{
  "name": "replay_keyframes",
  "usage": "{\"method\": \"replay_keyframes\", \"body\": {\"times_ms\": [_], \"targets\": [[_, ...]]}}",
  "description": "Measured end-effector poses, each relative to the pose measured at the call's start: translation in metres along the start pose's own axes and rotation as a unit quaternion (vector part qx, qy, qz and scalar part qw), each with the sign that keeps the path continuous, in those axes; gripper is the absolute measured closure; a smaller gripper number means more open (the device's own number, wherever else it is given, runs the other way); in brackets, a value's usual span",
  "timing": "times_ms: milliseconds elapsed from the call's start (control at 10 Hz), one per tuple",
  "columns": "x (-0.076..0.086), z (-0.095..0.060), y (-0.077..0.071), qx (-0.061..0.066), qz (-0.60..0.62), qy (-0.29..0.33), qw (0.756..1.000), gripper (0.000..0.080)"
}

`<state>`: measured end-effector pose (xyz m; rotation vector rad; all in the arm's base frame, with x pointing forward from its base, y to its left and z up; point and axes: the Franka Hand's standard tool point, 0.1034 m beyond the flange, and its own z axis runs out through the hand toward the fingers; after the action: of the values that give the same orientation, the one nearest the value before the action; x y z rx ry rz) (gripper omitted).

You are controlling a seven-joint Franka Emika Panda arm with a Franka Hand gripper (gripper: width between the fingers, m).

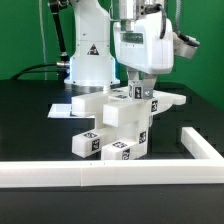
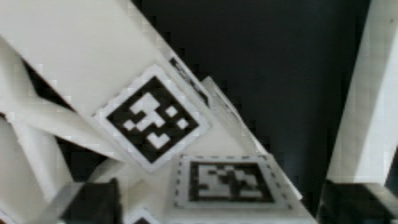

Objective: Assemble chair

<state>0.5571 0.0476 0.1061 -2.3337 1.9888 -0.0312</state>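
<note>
Tabletop is black and carries everything here. Starting at the exterior view's left, well away from the hand, the marker board lies flat. Next comes the chair, a cluster of white blocky parts with black-and-white tags, standing directly under the hand. Two tagged blocks of it reach forward toward the border rail, which runs along the front and turns back at the exterior view's right, beyond the hand.

The hand is low over the upper part of the chair, and a tagged piece sits right at its fingertips. I cannot tell if the fingers press on this piece or only stand close to it; the jaws show below the white body of the hand.

In the wrist view a slanted white part with a large tag takes up much of the left half, and a second tag lies just beside it.
</note>
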Motion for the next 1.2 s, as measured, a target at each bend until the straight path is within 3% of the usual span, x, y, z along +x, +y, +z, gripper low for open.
{"method": "replay_keyframes", "body": {"times_ms": [100, 200, 700, 1200], "targets": [[-0.0002, -0.0003, -0.0002, 0.000, -0.053, 0.000, 0.999, 0.0177], [-0.0003, -0.0005, -0.0003, 0.000, -0.097, 0.000, 0.995, 0.0157], [-0.0005, -0.0004, -0.0004, 0.000, -0.319, 0.000, 0.948, 0.0150], [0.0014, -0.0018, -0.0006, 0.000, -0.528, 0.001, 0.849, 0.0150]]}}
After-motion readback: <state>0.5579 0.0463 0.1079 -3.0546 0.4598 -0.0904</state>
